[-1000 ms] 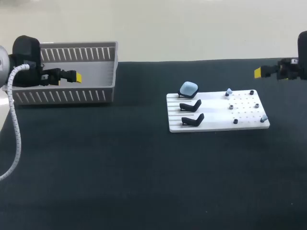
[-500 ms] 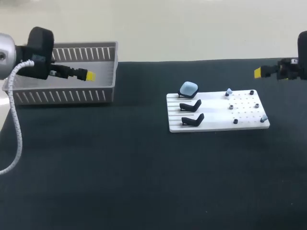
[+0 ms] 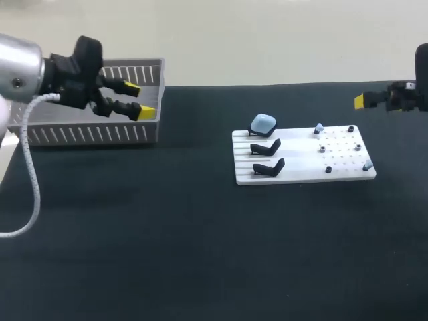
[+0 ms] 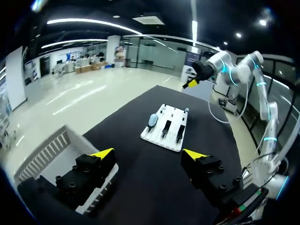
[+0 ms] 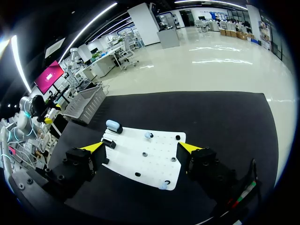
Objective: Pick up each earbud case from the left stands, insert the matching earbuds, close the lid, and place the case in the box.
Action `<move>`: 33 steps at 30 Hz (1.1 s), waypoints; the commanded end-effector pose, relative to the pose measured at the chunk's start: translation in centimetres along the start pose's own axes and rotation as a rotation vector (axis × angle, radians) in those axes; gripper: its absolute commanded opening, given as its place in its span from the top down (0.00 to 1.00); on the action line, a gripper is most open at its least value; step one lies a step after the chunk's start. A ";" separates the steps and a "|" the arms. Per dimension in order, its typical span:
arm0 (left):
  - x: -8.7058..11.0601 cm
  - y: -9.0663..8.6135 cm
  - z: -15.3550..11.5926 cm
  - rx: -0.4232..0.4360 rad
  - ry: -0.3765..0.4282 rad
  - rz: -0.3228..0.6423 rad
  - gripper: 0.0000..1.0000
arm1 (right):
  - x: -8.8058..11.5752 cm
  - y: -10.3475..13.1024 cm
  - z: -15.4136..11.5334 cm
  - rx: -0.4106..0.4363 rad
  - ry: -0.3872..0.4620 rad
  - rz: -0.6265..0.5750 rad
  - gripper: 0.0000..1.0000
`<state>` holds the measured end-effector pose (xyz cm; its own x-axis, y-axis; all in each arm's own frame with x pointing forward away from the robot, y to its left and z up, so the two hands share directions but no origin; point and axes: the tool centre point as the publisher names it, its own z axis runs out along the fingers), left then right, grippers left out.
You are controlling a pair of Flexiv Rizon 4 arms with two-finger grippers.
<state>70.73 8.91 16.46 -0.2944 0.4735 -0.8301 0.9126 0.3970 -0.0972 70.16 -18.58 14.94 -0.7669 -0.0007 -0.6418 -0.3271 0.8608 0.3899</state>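
**Pale blue earbud case (image 3: 263, 124) waits on the rearmost black stand of the white board (image 3: 301, 175), mid-worktop.**
Rounded like a pebble, its lid looks closed, and two more black stands (image 3: 266, 147) sit just in front of it. Your left jaws hang wide open and empty at the near right corner of the grey slatted box (image 3: 87, 134). Your right jaws gape empty past the board's right end.

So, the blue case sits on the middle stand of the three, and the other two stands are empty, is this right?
Not quite. The blue case sits on the far stand, at the end of the row, not on the middle one. The middle stand and the near stand are the two empty ones. The head view shows it.
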 end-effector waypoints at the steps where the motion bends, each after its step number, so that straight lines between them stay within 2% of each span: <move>1: -1.0 1.3 2.6 0.152 0.014 0.052 0.00 | 0.0 0.0 0.0 0.002 0.000 0.000 0.00; 12: -1.8 0.5 6.0 0.279 0.044 0.177 0.00 | 0.0 0.0 0.0 0.002 0.000 0.000 0.00; 33: -1.8 0.5 6.5 0.286 0.056 0.182 0.00 | 0.0 0.0 0.0 0.002 0.000 0.000 0.00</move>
<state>73.44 3.13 14.40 -0.1299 0.5631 -0.8161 0.9915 0.0725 -0.1078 70.16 -18.58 14.94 -0.7669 -0.0006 -0.6418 -0.3270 0.8608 0.3899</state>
